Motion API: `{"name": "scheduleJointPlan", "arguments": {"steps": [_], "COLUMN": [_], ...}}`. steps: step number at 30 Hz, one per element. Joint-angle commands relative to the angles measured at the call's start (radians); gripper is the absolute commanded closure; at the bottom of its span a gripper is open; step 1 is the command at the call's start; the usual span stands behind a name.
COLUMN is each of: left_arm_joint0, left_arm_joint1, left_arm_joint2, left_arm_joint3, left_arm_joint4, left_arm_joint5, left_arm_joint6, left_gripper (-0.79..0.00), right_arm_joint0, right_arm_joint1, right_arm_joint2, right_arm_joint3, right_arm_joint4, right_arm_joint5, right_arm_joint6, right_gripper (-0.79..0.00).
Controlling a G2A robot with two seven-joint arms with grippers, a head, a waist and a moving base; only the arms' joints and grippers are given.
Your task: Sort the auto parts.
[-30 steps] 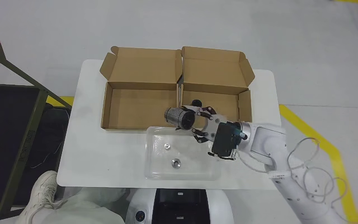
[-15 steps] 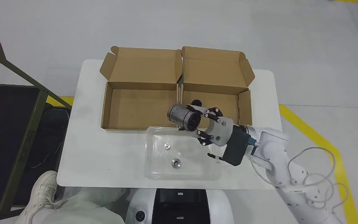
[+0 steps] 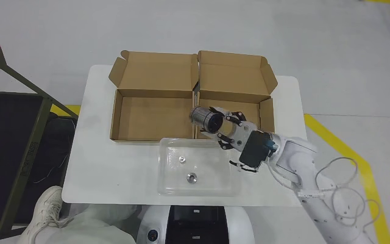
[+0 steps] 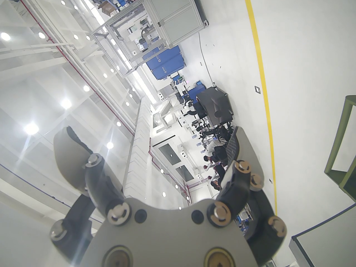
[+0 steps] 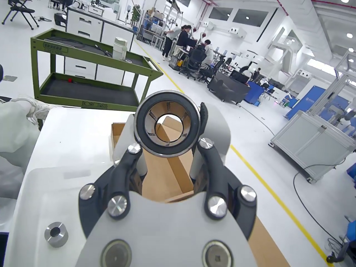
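My right gripper (image 3: 214,123) is shut on a dark ribbed cylindrical part (image 3: 205,118), held on its side above the near left corner of the right cardboard box (image 3: 244,111). In the right wrist view the part (image 5: 167,123) shows a hollow bore ringed in black, clamped between the fingers (image 5: 215,129). Two small metal parts, a tiny one (image 3: 181,160) and a bushing (image 3: 191,178), lie in the clear tray (image 3: 163,180). The bushing (image 5: 56,234) also shows beside my right wrist. My left gripper (image 4: 153,145) points about level out into the room, open, with nothing between its fingers.
The left cardboard box (image 3: 152,116) stands open beside the right one, both with lids folded back. The white table (image 3: 91,152) has bare surface left of the tray. A green cart (image 5: 83,65) stands off the table's left side.
My right gripper has carried the cylindrical part from over the tray's far edge back and to the right, over the right box's near corner.
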Motion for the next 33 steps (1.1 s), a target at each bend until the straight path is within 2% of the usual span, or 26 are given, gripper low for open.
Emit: {"name": "scheduleJointPlan", "arguments": {"steps": [1, 18, 27, 33], "left_arm_joint0": [0.0, 0.0, 0.0, 0.0], "left_arm_joint1": [0.0, 0.0, 0.0, 0.0], "left_arm_joint2": [0.0, 0.0, 0.0, 0.0], "left_arm_joint3": [0.0, 0.0, 0.0, 0.0], "left_arm_joint4": [0.0, 0.0, 0.0, 0.0], "left_arm_joint5": [0.0, 0.0, 0.0, 0.0], "left_arm_joint6": [0.0, 0.0, 0.0, 0.0], "left_gripper": [-0.785, -0.785, -0.785, -0.785], "right_arm_joint0": [0.001, -0.007, -0.035, -0.019], "right_arm_joint1": [-0.001, 0.0, 0.003, 0.004], "right_arm_joint2": [0.0, 0.072, 0.14, 0.165], "right_arm_joint3": [0.017, 0.147, 0.16, 0.2], "right_arm_joint4": [0.01, 0.145, 0.177, 0.252], "right_arm_joint5": [0.005, 0.064, 0.191, 0.168], "right_arm_joint6": [0.03, 0.279, 0.431, 0.523], "right_gripper": [0.0, 0.0, 0.0, 0.0]}}
